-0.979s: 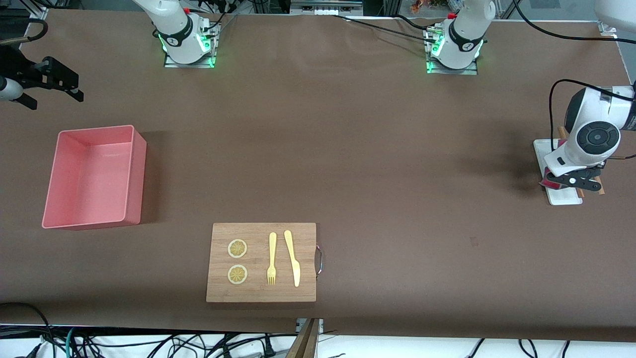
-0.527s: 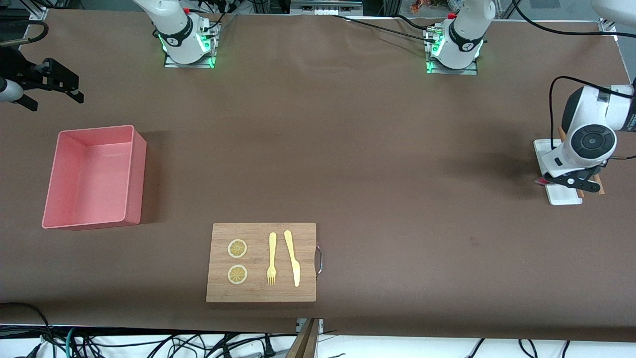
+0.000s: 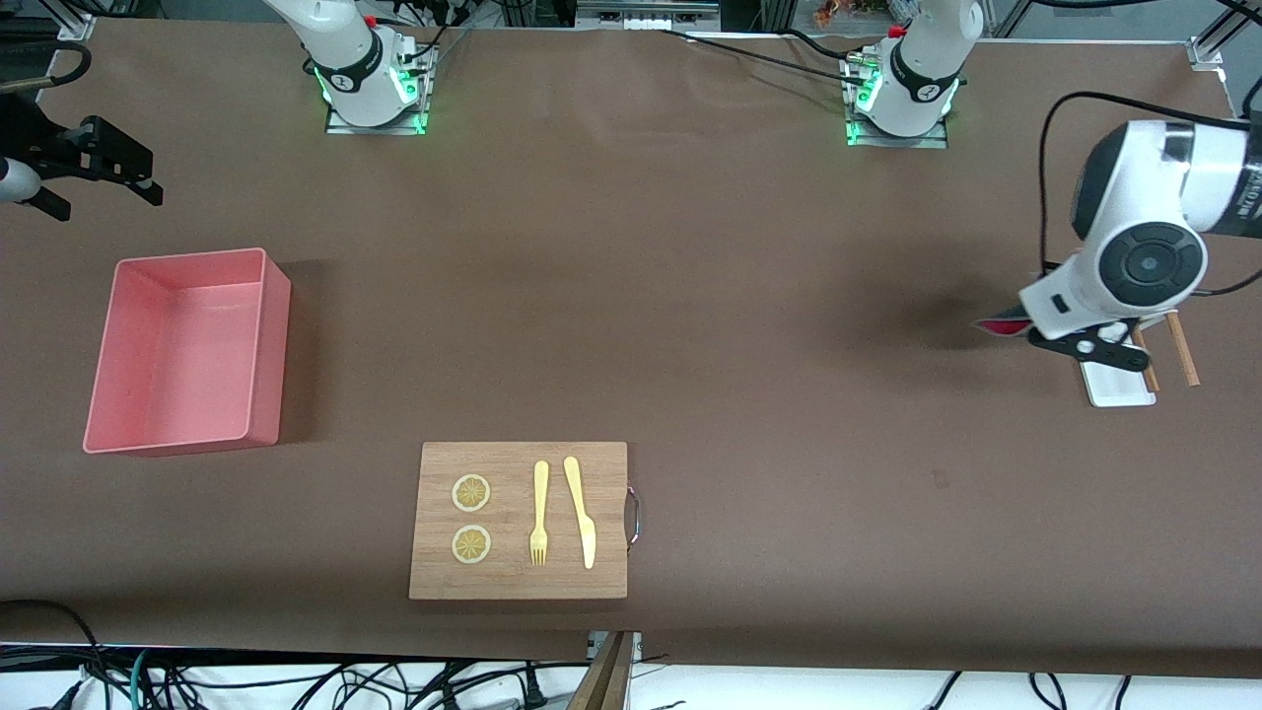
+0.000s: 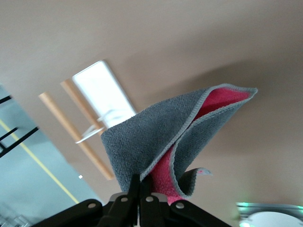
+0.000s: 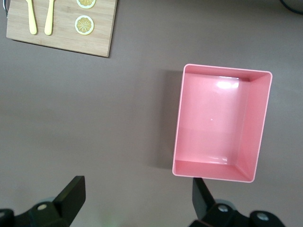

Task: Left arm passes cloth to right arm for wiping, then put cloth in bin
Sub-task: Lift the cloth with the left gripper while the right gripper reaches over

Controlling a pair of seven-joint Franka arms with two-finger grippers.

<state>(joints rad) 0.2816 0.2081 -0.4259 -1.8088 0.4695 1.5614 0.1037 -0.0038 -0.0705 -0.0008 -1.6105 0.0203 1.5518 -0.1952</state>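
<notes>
My left gripper (image 3: 1037, 333) is shut on the cloth and holds it in the air beside the white tray, at the left arm's end of the table. Only a red corner of the cloth (image 3: 1004, 323) shows in the front view. In the left wrist view the cloth (image 4: 165, 137) hangs folded from my shut gripper (image 4: 144, 188), grey outside and red inside. My right gripper (image 3: 104, 187) is open and empty, up in the air by the table edge near the pink bin (image 3: 272, 345). The right wrist view shows its spread fingers (image 5: 71, 191) above bare table, with the bin (image 5: 179, 123) beside them.
A small white tray (image 3: 1119, 387) and two wooden sticks (image 3: 1180, 350) lie under the left hand. A wooden cutting board (image 3: 606, 488) with a fork (image 3: 539, 513), a knife (image 3: 580, 511) and two lemon slices (image 3: 471, 493) lies near the front camera.
My left gripper has risen off the white tray with the cloth and moved toward the middle of the table. The right arm has not moved.
</notes>
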